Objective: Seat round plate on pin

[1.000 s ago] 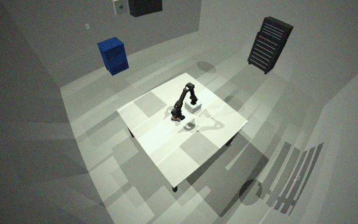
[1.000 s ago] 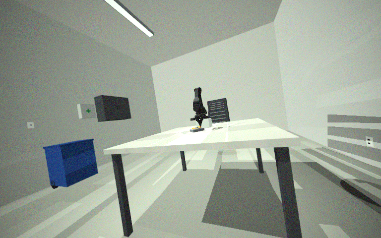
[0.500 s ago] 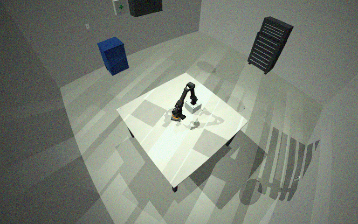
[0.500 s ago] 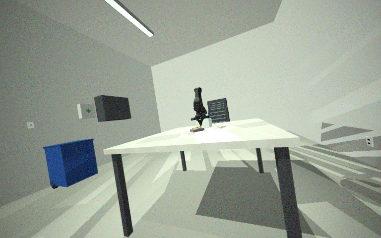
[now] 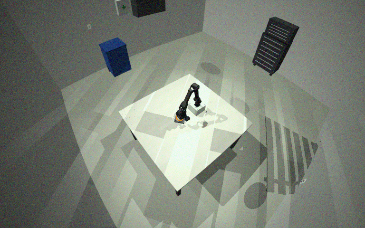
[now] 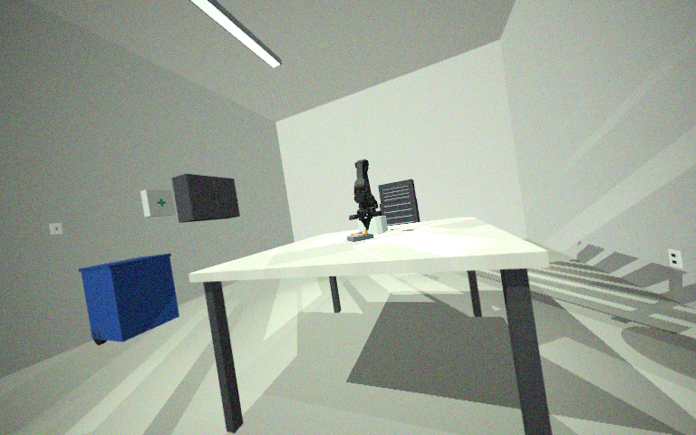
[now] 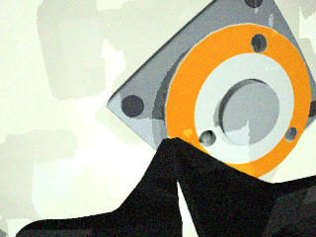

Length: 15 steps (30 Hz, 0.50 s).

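1. We see our hand with its two fingers pressed fully together, and it holds nothing between them.
2. The shut tips are at the near rim of the round plate, which sits ahead of the hand on the grey base; from the wrist view we cannot tell if they touch the rim or hang just over it.
3. The plate goes around the post, which is ahead and to the right of the tips.
4. Several small holes show in the plate, one just to the right of the tips and one on the far side. We cannot find the tab or the pin, so we cannot say which hole is the right one.
5. We judge that the task is not finished: the plate is not shown to lie flat, and the hand is too close to it.
6. What is left, we think, is to turn the plate until it drops over the pin, then to lift the hand away.
7. For room: the base corners stand beyond the plate to the left and far ahead. The tabletop reaches well past the base on every side, and the white box under the arm is behind the hand.
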Each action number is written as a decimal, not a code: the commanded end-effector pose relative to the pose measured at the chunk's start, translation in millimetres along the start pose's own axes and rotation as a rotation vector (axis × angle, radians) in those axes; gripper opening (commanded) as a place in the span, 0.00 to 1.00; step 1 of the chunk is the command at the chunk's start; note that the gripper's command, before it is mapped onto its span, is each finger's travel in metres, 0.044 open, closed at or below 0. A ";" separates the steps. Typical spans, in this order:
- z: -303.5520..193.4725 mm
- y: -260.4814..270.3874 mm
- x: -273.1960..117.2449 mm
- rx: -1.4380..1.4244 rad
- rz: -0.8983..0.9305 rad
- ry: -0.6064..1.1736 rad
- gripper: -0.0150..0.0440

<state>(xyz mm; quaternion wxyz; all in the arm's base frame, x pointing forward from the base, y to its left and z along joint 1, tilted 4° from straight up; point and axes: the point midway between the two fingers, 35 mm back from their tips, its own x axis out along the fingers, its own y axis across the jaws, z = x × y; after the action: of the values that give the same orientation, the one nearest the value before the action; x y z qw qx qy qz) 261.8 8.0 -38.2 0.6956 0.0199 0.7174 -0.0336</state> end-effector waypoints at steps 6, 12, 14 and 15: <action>-10.6 -2.9 1.6 0.005 -0.003 0.012 0.25; -11.7 -3.7 -0.6 0.005 -0.003 0.012 0.25; -10.3 -3.3 -9.5 0.005 -0.003 0.011 0.25; -10.1 -3.2 -14.6 0.005 -0.003 0.011 0.25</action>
<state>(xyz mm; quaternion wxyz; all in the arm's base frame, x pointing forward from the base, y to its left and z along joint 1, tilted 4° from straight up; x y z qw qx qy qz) 247.7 5.7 -35.4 0.6854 0.0216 0.7269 -0.0367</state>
